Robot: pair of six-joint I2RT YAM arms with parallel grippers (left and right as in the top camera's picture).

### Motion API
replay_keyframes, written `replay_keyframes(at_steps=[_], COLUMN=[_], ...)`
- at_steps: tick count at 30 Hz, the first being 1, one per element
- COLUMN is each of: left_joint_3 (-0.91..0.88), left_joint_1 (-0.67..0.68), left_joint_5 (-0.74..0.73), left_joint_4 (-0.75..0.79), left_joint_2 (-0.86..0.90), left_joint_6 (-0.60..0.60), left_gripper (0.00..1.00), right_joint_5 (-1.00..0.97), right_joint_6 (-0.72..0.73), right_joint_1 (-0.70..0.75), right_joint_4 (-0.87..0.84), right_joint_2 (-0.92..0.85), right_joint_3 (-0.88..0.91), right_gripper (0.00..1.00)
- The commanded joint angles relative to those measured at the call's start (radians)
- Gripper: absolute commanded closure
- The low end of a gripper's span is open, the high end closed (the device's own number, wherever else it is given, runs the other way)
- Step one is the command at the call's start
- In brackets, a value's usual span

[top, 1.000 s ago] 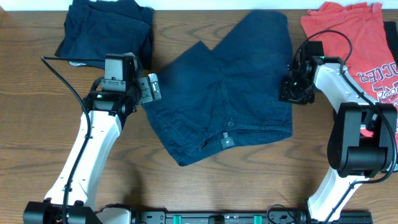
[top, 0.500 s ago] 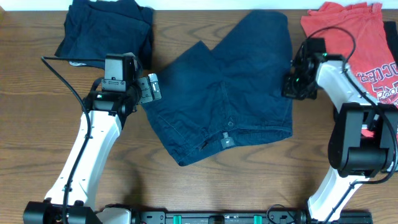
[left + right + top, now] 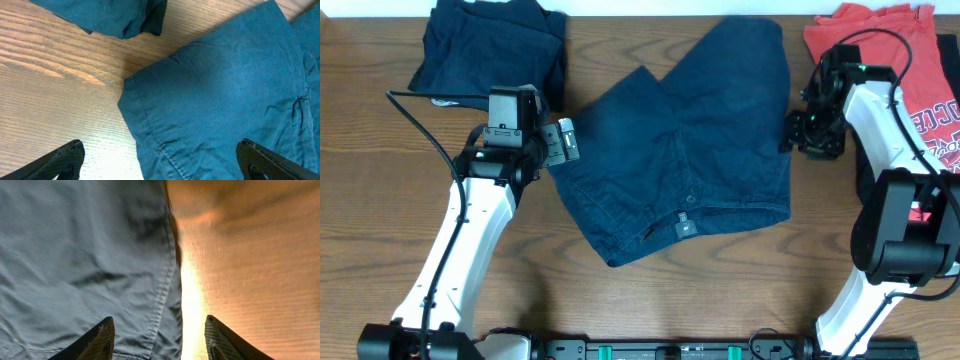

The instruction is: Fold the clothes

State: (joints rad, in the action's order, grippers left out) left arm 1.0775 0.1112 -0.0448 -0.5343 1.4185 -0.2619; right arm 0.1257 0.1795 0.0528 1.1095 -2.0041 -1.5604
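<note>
Jaws wide, right arm (image 3: 872,108) beside shorts (image 3: 680,150)

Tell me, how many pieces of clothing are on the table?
3 for sure: a dark folded garment at the top left, blue shorts in the middle, and a red T-shirt at the top right. A dark patch at the right edge may be a fourth.

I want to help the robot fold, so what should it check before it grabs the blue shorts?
1. Left gripper open: ok.
2. Right gripper open: ok.
3. Shorts hem between the left jaws: ok.
4. Shorts edge between the right jaws: ok.
5. Shorts apart from folded dark pile and red shirt: ok.
6. Jaws low enough to pinch cloth: left not yet, right cannot tell.
</note>
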Motion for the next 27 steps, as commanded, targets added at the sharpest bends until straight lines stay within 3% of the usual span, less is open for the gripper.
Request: replay_keyframes(at_steps=[1,14,18,20,27], left_joint_3=[0.013,0.006,0.006,0.006,0.006], left_joint_1=[-0.005,-0.005,-0.005,-0.005,-0.005], left_joint_5=[0.012,0.012,0.012,0.012,0.011], left_joint_4=[-0.001,-0.001,-0.001,-0.001,0.000], left_joint_2=[0.007,0.008,0.008,0.008,0.008], left_joint_6=[0.005,0.005,0.005,0.005,-0.003], left_gripper=[0.02,0.02,0.02,0.02,0.02], right_joint_5=[-0.005,0.045,0.075,0.082,0.096], right_joint_6=[0.006,0.006,0.009,0.033,0.122], right_joint_1=[-0.001,-0.047,-0.072,-0.084,-0.090], right_joint_4=[-0.004,-0.137,-0.214,-0.254,-0.411], right_joint_2=[0.001,0.001,0.001,0.001,0.001], right_joint_3=[0.080,0.259,0.282,0.293,0.293], right_gripper=[0.44,0.51,0.70,0.97,0.99])
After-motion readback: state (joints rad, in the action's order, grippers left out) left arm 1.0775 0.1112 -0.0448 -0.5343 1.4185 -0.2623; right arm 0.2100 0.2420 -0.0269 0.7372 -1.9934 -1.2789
